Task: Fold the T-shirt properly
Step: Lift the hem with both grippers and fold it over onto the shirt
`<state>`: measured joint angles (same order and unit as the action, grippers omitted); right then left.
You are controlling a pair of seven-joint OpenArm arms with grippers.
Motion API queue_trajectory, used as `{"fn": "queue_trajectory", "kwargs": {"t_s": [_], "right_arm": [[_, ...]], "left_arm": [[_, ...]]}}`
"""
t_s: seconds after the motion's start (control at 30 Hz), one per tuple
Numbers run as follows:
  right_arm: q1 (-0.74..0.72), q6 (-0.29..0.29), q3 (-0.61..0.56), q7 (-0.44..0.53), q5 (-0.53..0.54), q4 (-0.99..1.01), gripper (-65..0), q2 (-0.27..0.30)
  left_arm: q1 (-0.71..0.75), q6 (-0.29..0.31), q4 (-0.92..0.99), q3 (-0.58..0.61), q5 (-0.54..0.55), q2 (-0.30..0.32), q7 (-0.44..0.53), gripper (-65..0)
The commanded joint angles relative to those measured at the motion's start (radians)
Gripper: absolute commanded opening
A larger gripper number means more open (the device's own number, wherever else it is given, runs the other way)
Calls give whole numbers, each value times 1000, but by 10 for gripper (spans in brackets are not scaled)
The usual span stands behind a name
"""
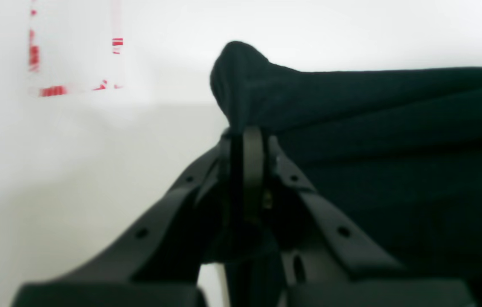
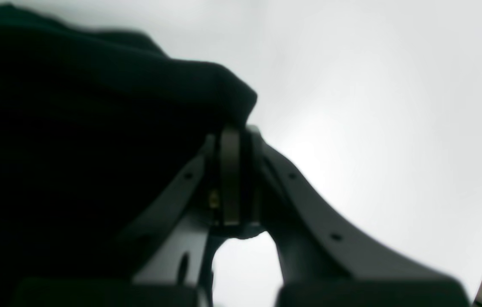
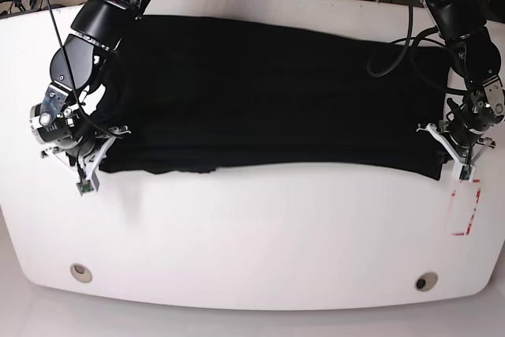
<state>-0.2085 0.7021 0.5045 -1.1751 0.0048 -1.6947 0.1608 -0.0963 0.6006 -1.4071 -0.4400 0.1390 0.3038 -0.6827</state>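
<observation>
Both grippers were clamped on the shirt (image 3: 268, 100): left gripper (image 1: 247, 136) pinched one near corner, right gripper (image 2: 234, 134) the other.

My base view looks straight down on the table (image 3: 252, 242); both wrist views sit close (blurred), sharing the T-shirt (image 3: 268, 100).
</observation>
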Motion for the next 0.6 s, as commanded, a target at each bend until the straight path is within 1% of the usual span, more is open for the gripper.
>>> {"fn": "queue_trajectory", "kwargs": {"t_s": [0.0,0.03,0.1,0.17,0.27,0.33,0.37,0.43,0.47,0.57], "right_arm": [[24,-4,9,-9,-13,-87,-650,21],[44,-4,9,-9,-13,-106,-650,19],[85,-4,9,-9,-13,-144,-650,-8],[131,-4,9,-12,-13,-196,-650,-20],[209,-4,9,-12,-13,-242,-650,-25],[234,-4,9,-12,-13,-249,-650,-30],[251,-4,10,-12,-13,-250,-650,-45],[281,-4,16,-12,-13,-252,-650,-57],[292,-4,30,-12,-13,-252,-650,-63],[311,-4,69,-12,-13,-252,-650,-74]], "left_arm": [[33,-11,-130,-13,-11,21,-21,-650],[53,-11,-160,-15,-11,11,-32,-650],[89,-11,-214,-15,-11,-7,-50,-650],[137,-11,-251,-18,-11,-8,-56,-650],[204,-11,-271,-32,-11,-8,-58,-650],[232,-11,-271,-53,-11,-12,-58,-650],[247,-9,-272,-64,-11,-13,-58,-650],[275,-8,-272,-75,-9,-13,-58,-650],[286,0,-271,-81,-9,-13,-58,-650],[303,58,-272,-112,-11,-13,-58,-650]]}}
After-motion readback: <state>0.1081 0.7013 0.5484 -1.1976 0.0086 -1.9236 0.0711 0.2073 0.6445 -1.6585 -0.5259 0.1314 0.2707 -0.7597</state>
